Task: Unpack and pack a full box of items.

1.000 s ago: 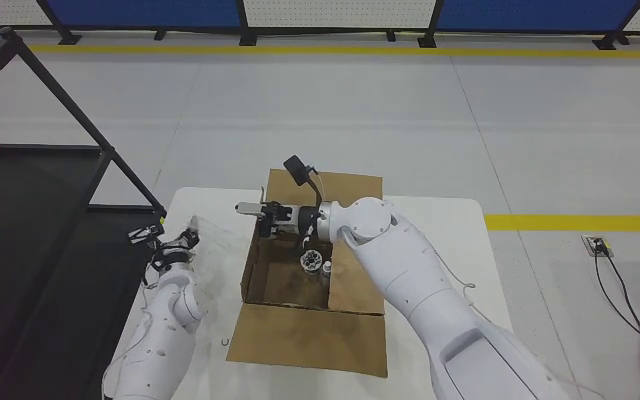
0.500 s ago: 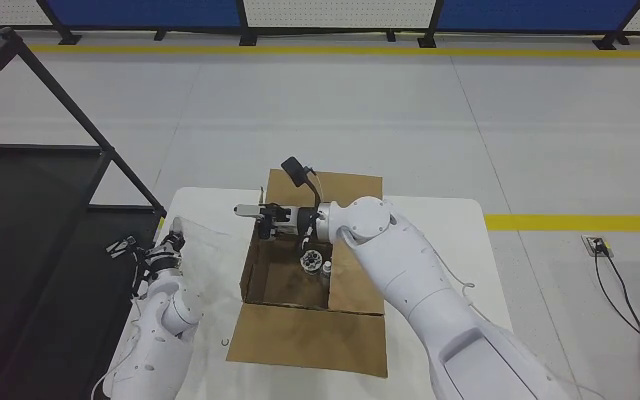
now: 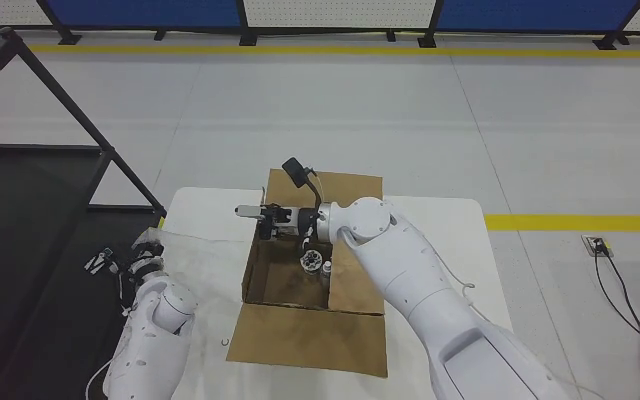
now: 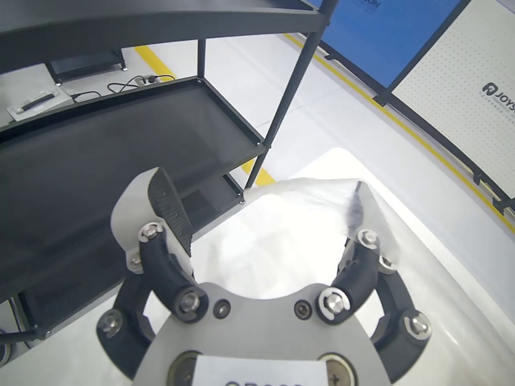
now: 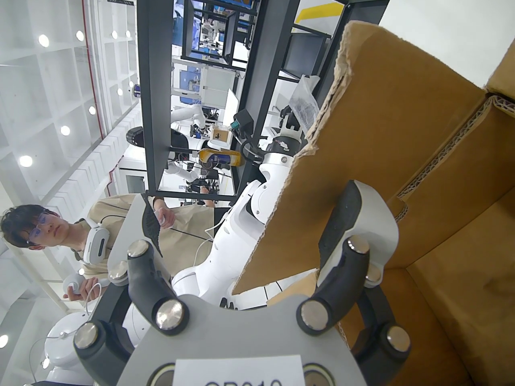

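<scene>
At the far left corner of the cardboard box point(image 3: 310, 340): right gripper point(image 5: 249, 202), jaws wide apart astride the raised flap point(image 5: 382, 122), clamping nothing, likely to steady it. Left of the box, past the worktop point(image 3: 440, 230) edge beside the black shelf point(image 4: 120, 130): left gripper point(image 4: 259, 184), jaws spread, clear plastic bag point(image 4: 281, 235) draped over one jaw, apparently mid-unpacking.

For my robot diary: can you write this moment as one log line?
left pincer: open, by plastic bag | right pincer: open, astride wall of box

Brown cardboard box point(image 3: 310, 340), white table point(image 3: 450, 215)
</scene>
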